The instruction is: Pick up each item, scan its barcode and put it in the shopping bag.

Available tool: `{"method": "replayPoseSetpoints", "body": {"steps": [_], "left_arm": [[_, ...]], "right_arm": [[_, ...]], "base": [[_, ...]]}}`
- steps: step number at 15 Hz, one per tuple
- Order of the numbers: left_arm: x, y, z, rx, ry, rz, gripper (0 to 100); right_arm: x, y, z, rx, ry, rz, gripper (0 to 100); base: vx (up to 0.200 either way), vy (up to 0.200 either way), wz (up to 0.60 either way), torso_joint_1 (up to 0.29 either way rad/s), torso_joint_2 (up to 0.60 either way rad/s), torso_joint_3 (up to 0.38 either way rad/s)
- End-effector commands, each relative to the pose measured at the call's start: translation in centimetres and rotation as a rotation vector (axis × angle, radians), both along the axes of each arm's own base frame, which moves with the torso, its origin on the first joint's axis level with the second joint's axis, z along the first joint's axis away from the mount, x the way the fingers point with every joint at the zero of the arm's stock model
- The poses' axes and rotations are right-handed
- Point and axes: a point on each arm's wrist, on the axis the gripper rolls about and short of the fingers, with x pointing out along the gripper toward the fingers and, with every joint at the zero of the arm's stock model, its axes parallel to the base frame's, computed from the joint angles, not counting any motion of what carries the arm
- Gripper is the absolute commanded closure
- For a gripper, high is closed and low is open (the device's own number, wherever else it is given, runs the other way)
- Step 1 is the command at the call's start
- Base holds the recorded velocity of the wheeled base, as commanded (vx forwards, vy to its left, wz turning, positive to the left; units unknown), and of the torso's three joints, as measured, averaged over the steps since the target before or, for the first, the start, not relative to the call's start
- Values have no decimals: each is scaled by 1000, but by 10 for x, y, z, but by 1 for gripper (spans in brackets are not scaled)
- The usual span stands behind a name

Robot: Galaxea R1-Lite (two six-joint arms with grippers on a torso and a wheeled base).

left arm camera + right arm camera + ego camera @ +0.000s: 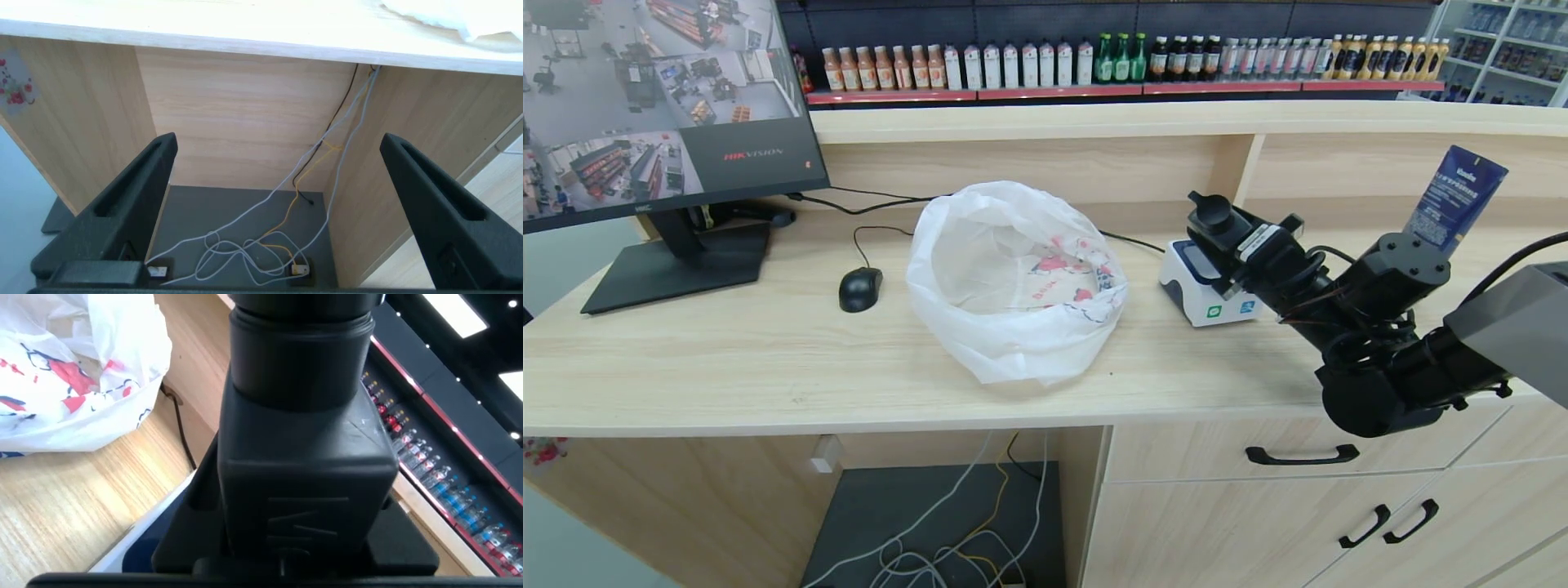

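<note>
Blue pack (1454,196) stands near-upright, top tipped right; left gripper (279,143) jaws spread, right gripper (1235,238) jaws pinching black bottle.

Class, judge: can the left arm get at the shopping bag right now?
Probably not directly: the left gripper points under the countertop, whose edge stands between it and the shopping bag.
</note>
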Motion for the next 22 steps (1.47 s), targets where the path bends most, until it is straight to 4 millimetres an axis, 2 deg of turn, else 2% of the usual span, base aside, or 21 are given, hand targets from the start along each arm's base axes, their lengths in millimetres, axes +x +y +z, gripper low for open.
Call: {"method": "replayPoseSetpoints", "body": {"steps": [1, 9, 13, 15, 17, 19, 22], "left_arm": [[0, 0, 0, -1, 0, 1, 0], [0, 0, 0, -1, 0, 1, 0], [0, 0, 0, -1, 0, 1, 0], [0, 0, 0, -1, 0, 1, 0], [0, 0, 0, 4, 0, 1, 0], [0, 0, 0, 1, 0, 1, 0], [0, 0, 0, 2, 0, 1, 0]], "right_arm": [[2, 3, -4, 0, 9, 9, 100], [1, 1, -2, -9, 3, 26, 100], [-3, 2, 8, 3, -16, 30, 100], [-10, 2, 19, 28, -31, 37, 100], [-20, 5, 38, 119, -38, 13, 100], [-35, 16, 50, 184, -34, 15, 100], [-68, 32, 48, 313, 79, 8, 100]], "base": [[0, 0, 0, 0, 0, 0], [0, 0, 0, 0, 0, 0], [0, 0, 0, 0, 0, 0], [0, 0, 0, 0, 0, 0], [0, 0, 0, 0, 0, 0], [0, 0, 0, 0, 0, 0], [0, 0, 0, 0, 0, 0]]}}
